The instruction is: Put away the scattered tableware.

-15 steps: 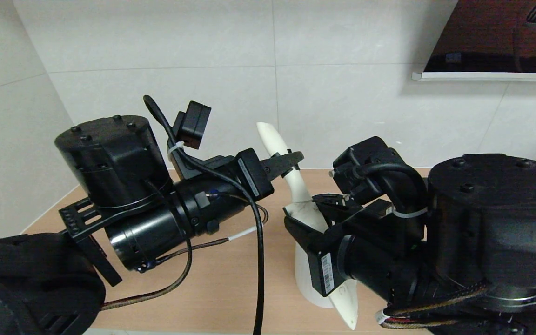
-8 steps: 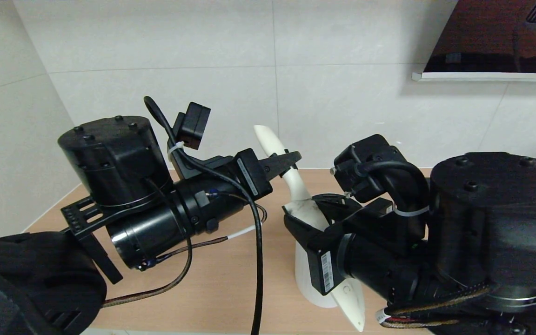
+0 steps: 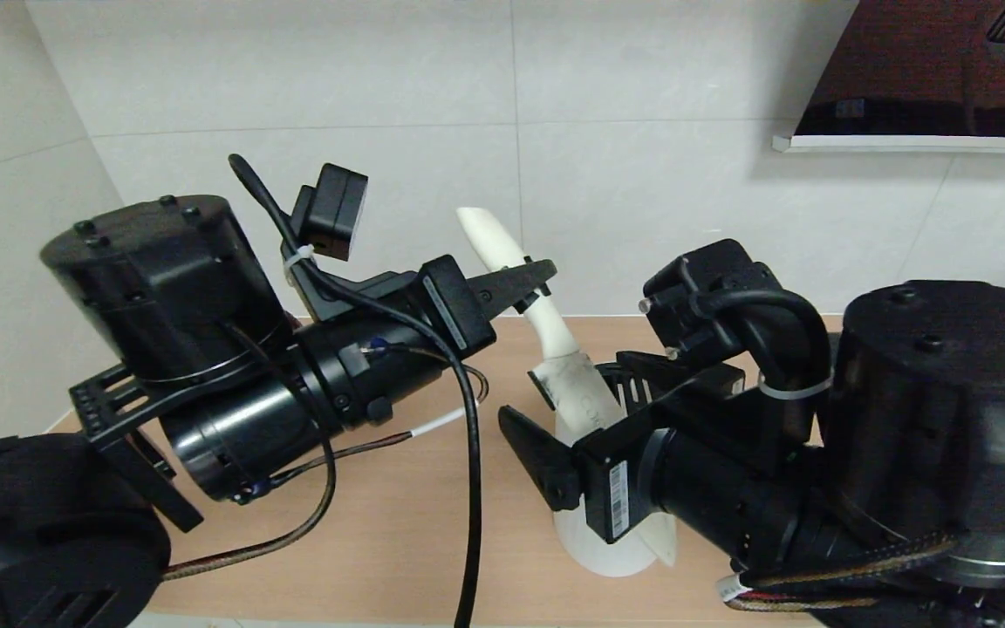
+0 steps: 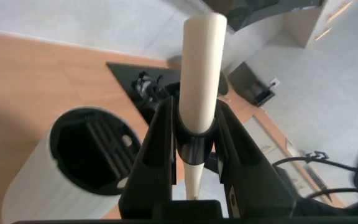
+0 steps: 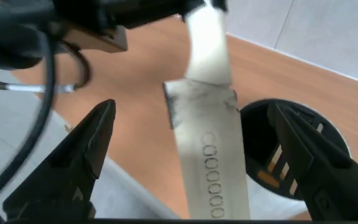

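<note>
Left gripper (image 3: 527,283) clamped on handle of white knife (image 3: 502,253), centre frame, blade angled down. Right gripper (image 3: 585,419) wide open, fingers either side of blade. Blade close by white holder (image 3: 598,554), lower centre on wooden counter (image 3: 415,523); contact unclear.

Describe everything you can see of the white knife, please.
The knife is all white: a rounded, cream handle and a flat, matt blade that looks ceramic, with grey smudges near the handle and a row of small ovals. It hangs tilted, handle up, blade down, above the wooden counter. The left gripper is shut on the handle. The blade runs between the open fingers of the right gripper, without touching them, in front of the white holder.
</note>
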### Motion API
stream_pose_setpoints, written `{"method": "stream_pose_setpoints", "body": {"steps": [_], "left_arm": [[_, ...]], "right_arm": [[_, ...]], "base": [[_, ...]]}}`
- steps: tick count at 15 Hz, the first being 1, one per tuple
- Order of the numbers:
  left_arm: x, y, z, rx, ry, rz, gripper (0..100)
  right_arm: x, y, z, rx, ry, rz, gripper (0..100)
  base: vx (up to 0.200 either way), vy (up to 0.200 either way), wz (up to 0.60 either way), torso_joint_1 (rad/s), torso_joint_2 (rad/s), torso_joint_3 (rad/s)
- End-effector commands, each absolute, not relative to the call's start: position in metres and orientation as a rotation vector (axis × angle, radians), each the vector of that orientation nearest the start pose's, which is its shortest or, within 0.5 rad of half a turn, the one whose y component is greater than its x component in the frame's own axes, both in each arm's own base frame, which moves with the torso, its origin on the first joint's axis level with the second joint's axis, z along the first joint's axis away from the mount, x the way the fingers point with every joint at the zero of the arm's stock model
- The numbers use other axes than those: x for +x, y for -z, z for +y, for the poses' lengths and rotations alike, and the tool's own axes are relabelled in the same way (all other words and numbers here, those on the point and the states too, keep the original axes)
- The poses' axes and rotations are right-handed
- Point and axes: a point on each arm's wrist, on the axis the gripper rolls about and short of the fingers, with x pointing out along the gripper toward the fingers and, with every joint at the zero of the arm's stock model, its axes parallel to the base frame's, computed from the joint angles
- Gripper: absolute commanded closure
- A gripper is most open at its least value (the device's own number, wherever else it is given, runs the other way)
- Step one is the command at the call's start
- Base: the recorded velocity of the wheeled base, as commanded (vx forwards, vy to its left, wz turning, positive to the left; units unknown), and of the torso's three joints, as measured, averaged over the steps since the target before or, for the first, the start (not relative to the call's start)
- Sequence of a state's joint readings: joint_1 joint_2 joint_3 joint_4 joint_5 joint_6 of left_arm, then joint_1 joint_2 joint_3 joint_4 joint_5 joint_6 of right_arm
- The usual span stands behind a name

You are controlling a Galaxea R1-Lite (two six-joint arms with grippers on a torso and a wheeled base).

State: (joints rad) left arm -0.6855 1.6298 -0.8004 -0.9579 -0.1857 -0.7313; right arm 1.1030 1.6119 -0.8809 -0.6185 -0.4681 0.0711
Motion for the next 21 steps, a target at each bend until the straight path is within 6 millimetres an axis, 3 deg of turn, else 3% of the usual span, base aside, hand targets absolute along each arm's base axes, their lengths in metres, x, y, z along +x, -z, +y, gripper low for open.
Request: {"method": "stream_pose_setpoints", "body": {"steps": [1,3,6,8,10,16,21], "left_arm": [[0.212,-0.253,-0.179,-0.716,0.903,0.128,100],[0.203,-0.271,-0.169,-0.625,0.916,0.006,100],[0.210,-0.299,-0.166,-0.514,0.921,-0.158,100],[0.214,-0.297,-0.170,-0.434,0.961,-0.203,100],[0.219,-0.277,-0.171,-0.350,0.991,-0.246,100],[0.243,-0.248,-0.191,-0.194,1.022,-0.384,100],[0.265,-0.232,-0.206,-0.167,1.011,-0.434,100]], "right_arm": [[0.138,-0.233,0.247,0.003,-0.626,0.084,0],[0.144,-0.254,0.212,0.011,-0.548,0.015,0],[0.149,-0.278,0.167,0.054,-0.431,-0.065,0],[0.152,-0.285,0.149,0.035,-0.367,-0.082,0],[0.158,-0.286,0.141,0.028,-0.351,-0.087,0],[0.174,-0.270,0.152,-0.009,-0.343,-0.032,0],[0.174,-0.269,0.153,-0.013,-0.345,-0.028,0]], "base": [[0.000,0.000,0.00,0.000,0.00,0.000],[0.000,0.000,0.00,0.000,0.00,0.000],[0.000,0.000,0.00,0.000,0.00,0.000],[0.000,0.000,0.00,0.000,0.00,0.000],[0.000,0.000,0.00,0.000,0.00,0.000],[0.000,0.000,0.00,0.000,0.00,0.000],[0.000,0.000,0.00,0.000,0.00,0.000]]}}
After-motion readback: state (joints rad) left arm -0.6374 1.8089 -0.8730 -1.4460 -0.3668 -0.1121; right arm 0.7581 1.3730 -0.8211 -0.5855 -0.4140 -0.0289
